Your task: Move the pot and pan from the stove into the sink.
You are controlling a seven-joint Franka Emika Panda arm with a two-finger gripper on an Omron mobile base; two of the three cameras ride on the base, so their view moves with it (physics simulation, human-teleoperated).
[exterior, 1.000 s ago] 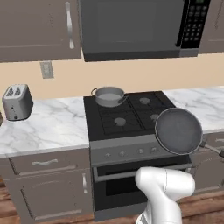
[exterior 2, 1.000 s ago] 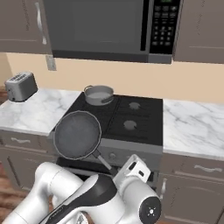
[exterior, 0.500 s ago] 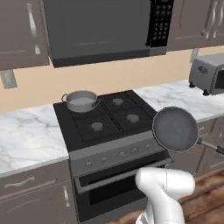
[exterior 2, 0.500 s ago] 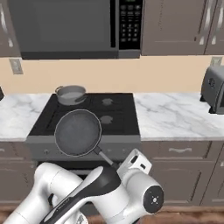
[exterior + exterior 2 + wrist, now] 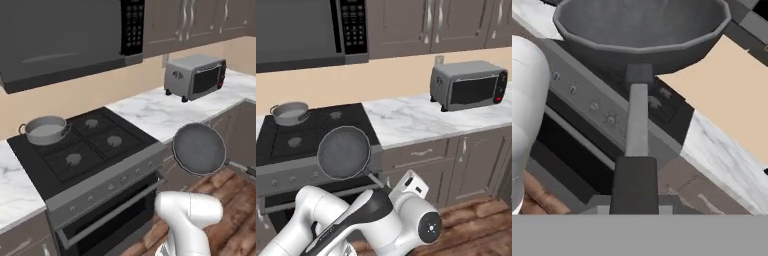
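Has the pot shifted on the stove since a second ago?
No. The pot sits on the stove's back-left burner as before; the camera moved, not the pot.

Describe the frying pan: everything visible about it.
The pan is a round, dark grey frying pan with a shallow rim and a matte, empty inside. One long thin handle widens into a darker grip, which runs down into the gripper that holds it. The pan is off the stove, carried in the air in front of the oven, tipped so its face shows to the base cameras. Nothing else touches it.
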